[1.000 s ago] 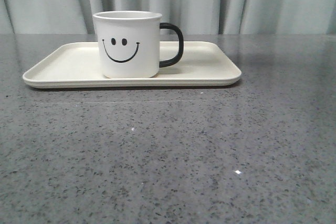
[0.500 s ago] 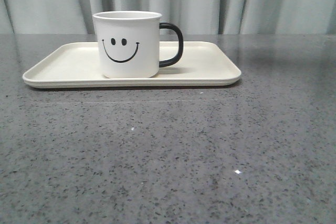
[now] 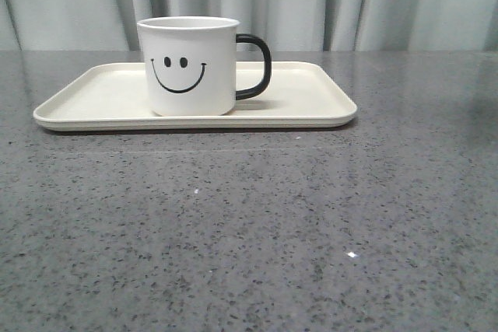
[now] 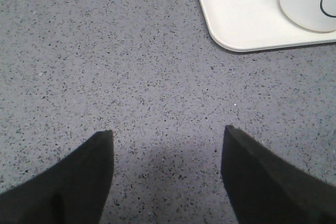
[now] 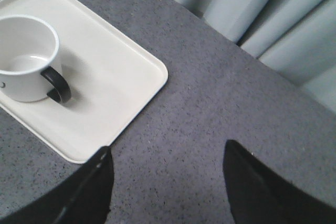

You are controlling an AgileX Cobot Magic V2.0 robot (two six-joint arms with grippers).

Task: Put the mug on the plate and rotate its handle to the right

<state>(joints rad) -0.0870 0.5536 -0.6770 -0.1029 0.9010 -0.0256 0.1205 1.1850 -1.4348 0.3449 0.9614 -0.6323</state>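
Mug stands upright on the plate, handle pointing right, nearer the right claw; both it and the left claw gape empty.

- The left gripper shows two matte black fingers, broad at the base and tapering to blunt tips.
- The right gripper has matching black fingers; a faint pale edge line, possibly a seam, marks one.
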